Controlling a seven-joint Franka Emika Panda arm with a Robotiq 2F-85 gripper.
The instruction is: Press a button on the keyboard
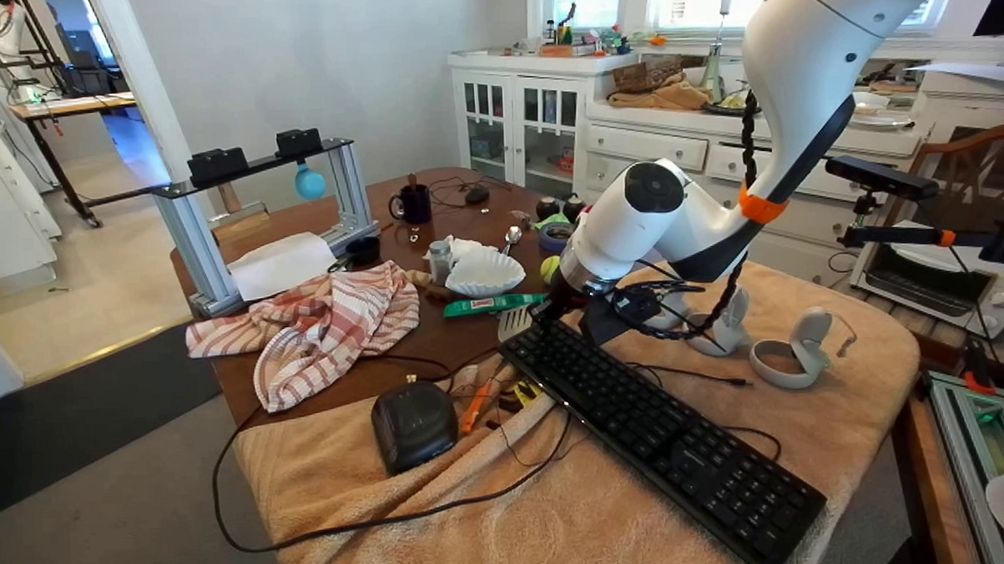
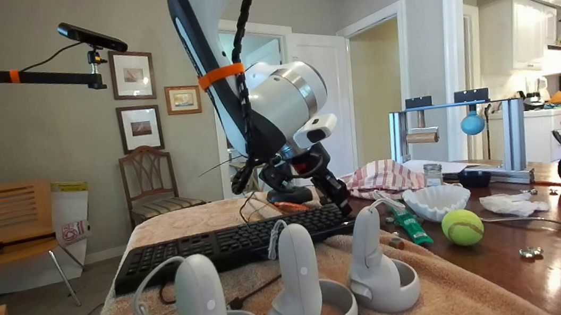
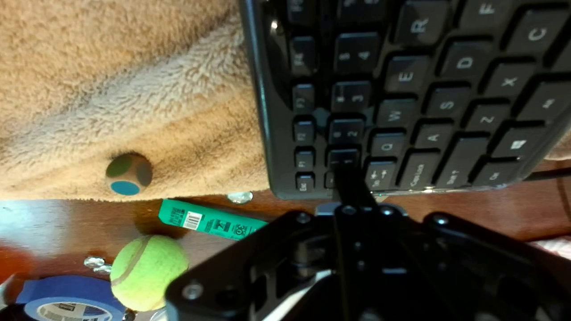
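Finding long, flat, black plastic keyboard [image 1: 657,431], cropped by top and right edges of wrist view, lying mostly on tan plush towel [image 1: 636,544]. Reading jaws of black metal gripper [image 3: 352,185] as closed together at Esc-end corner, mostly masking small black key [image 3: 330,179] beside 1. Cannot tell contact from hovering. Noting keyboard's long edge partly hidden behind light-grey plastic controllers [image 2: 302,278] in an exterior view.

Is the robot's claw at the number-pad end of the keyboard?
No, the wrist view shows the claw at the end of the keyboard with the Esc key.
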